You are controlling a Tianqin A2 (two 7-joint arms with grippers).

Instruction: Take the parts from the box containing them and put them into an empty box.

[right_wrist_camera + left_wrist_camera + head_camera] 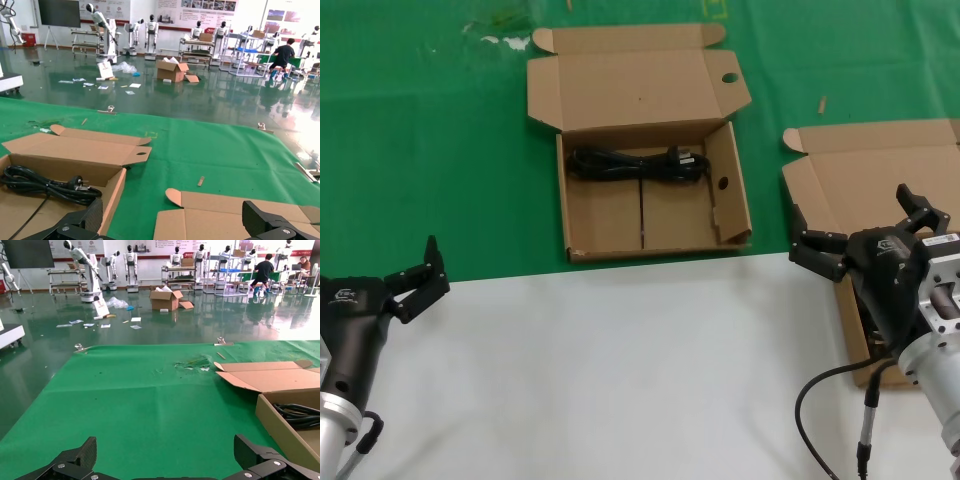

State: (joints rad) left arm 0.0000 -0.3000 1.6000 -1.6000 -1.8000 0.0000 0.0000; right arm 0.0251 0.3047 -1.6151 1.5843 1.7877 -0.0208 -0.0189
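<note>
1. The left tool (417,280) hangs over the white part of the desk (620,380), close to the edge of the green cloth (420,150); its jaws stand released with nothing between them, and its black fingers (75,462) show spread wide in the left wrist view.
2. The right tool (865,235) hovers over the box with the plain lid (880,170) — jaws splayed apart, gripping nothing. What lies inside that box under the tool is hidden by the arm.
3. The box with the round holes (650,215) lies open on the green cloth, between the two tools and farther out from the robot than either, nearer the right tool's side.
4. One black power cord (635,163) lies coiled in a long bundle along that box's far wall, well apart from both tools; its plug points toward the side flap with the hole.
5. In the right wrist view the cord (45,182) rests in the same box — beside the right tool, not under it.
</note>
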